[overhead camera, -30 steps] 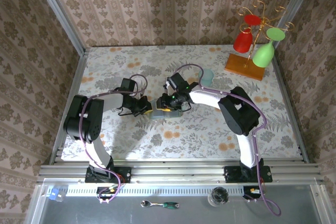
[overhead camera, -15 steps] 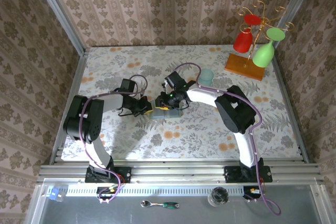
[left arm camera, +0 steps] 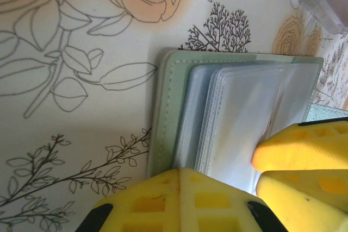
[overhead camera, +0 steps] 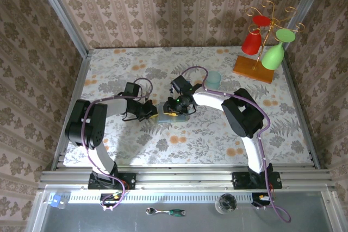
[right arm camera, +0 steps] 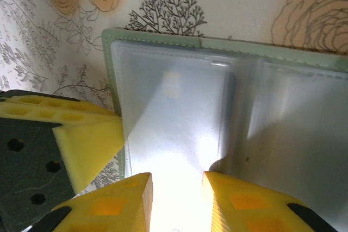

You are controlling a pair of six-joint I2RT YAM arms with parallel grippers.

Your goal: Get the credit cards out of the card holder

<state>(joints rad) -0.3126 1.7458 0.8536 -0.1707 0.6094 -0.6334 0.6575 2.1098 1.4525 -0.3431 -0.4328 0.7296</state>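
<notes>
The card holder (left arm camera: pixel 168 107) lies open on the flowered table, grey-green with clear frosted sleeves (right arm camera: pixel 174 112) spread across it. No coloured credit cards can be made out through the sleeves. My left gripper (left arm camera: pixel 182 173) is shut, its yellow tips pressed on the holder's near edge. My right gripper (right arm camera: pixel 176 186) hovers low over a sleeve, its fingers a narrow gap apart with nothing but the sleeve's surface between them. From above, both grippers meet over the holder (overhead camera: pixel 163 119), left gripper (overhead camera: pixel 153 114) on its left side, right gripper (overhead camera: pixel 174 110) on its right.
A pale teal cup (overhead camera: pixel 213 78) stands just behind the right arm. A wooden rack (overhead camera: pixel 253 69) with red and green glasses occupies the back right corner. Metal rails edge the table on both sides and along the front.
My right gripper has shifted slightly left over the holder and its fingers have narrowed a little. The left gripper has stayed shut in place.
</notes>
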